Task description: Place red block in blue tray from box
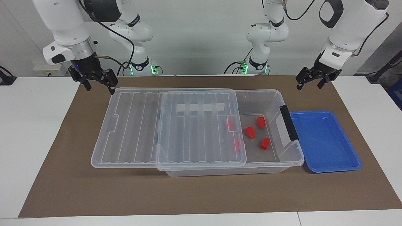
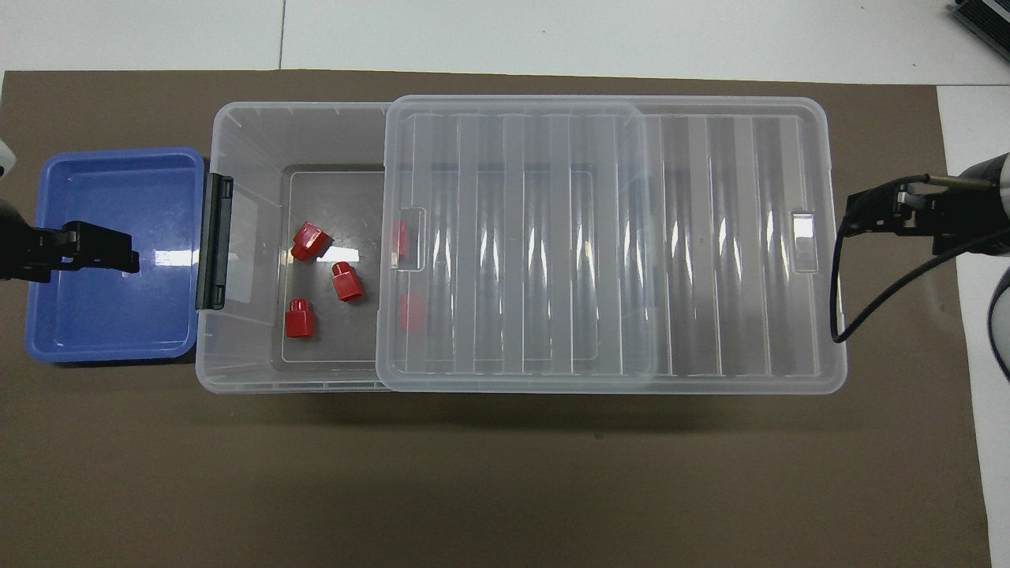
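Note:
The clear box (image 1: 270,93) (image 2: 237,126) lies on the mat. Its ribbed lid (image 1: 176,131) (image 2: 600,237) is slid toward the right arm's end, so the latch end is open. Three red blocks (image 1: 250,131) (image 2: 346,282) lie on the box floor in the open part. Two more (image 1: 230,124) (image 2: 410,312) show through the lid. The blue tray (image 1: 323,141) (image 2: 110,315) sits beside the box's latch end and holds nothing. My left gripper (image 1: 309,82) (image 2: 102,248) hangs open over the tray. My right gripper (image 1: 99,84) (image 2: 868,213) hangs open by the lid's end.
The black latch (image 1: 289,122) (image 2: 214,241) stands between the box's open part and the tray. A brown mat (image 1: 201,194) covers the table under everything. White table shows at both ends.

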You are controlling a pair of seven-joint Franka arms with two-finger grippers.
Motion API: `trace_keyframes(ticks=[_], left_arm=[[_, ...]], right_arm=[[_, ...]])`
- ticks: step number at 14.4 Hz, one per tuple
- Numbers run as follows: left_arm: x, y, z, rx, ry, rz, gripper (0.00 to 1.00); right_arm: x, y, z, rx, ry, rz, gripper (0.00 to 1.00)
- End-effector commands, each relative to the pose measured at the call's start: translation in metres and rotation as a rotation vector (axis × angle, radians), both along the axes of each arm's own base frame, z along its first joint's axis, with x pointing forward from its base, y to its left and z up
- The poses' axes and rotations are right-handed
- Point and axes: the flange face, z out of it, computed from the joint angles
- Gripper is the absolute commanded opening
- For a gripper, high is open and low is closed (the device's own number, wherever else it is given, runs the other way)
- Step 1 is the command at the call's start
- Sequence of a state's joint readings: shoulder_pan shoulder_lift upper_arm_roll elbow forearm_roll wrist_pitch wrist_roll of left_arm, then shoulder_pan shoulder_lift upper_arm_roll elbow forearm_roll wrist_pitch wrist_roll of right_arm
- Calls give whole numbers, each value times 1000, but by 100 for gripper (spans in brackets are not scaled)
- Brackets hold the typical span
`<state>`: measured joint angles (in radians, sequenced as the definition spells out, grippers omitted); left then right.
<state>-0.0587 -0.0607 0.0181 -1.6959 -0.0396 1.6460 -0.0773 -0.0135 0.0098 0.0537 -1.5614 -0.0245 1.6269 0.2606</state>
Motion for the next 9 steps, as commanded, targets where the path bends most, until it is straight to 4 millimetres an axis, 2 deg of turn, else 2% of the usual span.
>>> trace_keyframes(ticks=[1, 3, 9], left_arm=[[-5, 3, 3, -11, -11, -2, 100], [-5, 3, 3, -11, -11, -2, 100], [-5, 4, 3, -11, -11, 0, 100]], right_arm=[[0, 0, 5, 2, 17, -11, 100], [-1, 0, 9, 2, 20, -9, 100], [-3, -4, 2, 13, 35, -18, 100]])
